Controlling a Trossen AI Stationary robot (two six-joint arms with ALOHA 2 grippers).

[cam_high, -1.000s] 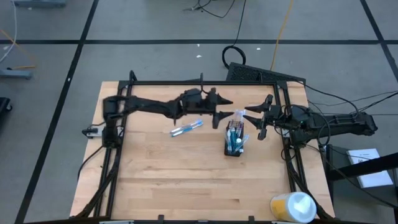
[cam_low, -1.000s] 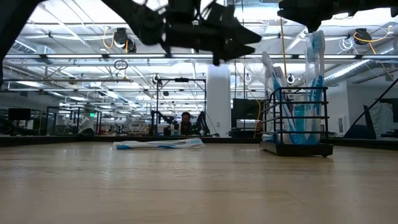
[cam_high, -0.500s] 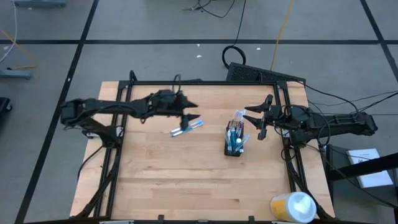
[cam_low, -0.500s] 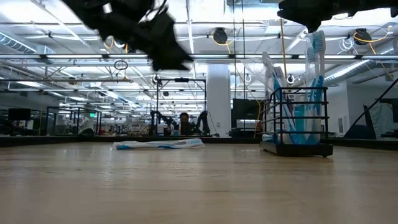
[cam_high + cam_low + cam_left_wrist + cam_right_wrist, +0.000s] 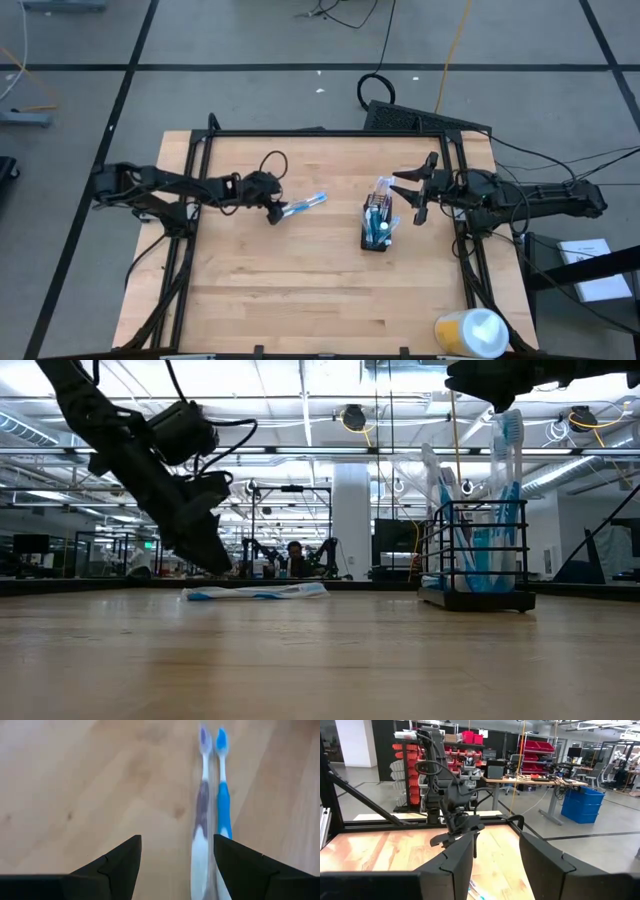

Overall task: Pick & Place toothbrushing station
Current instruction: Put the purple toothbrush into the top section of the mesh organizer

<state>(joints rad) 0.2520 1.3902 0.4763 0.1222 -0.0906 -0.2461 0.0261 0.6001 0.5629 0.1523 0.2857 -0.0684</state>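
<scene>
A: Where is the toothbrushing station standing, and how full is it looking?

B: The black wire-mesh cup (image 5: 377, 232) is standing upright on the right half of the desk (image 5: 300, 290), already holding a bunch of blue-and-white toothbrushes (image 5: 508, 500), handles down, heads poking above its rim. So most of the filling is looking done.

A: What is remaining outside it?

B: Two loose toothbrushes (image 5: 301, 206) are lying flat side by side, well left of the cup, near the desk's middle. The wrist view shows them as one blue brush (image 5: 223, 805) and one purplish brush (image 5: 202, 815).

A: And the arms?

B: The left claw (image 5: 273, 212) is hanging low at the loose pair's handle end, fingers spread and holding nothing, apparently lining up a pick. The right claw (image 5: 419, 196) is waiting just right of the cup, above the brush heads, partly open and empty.
</scene>
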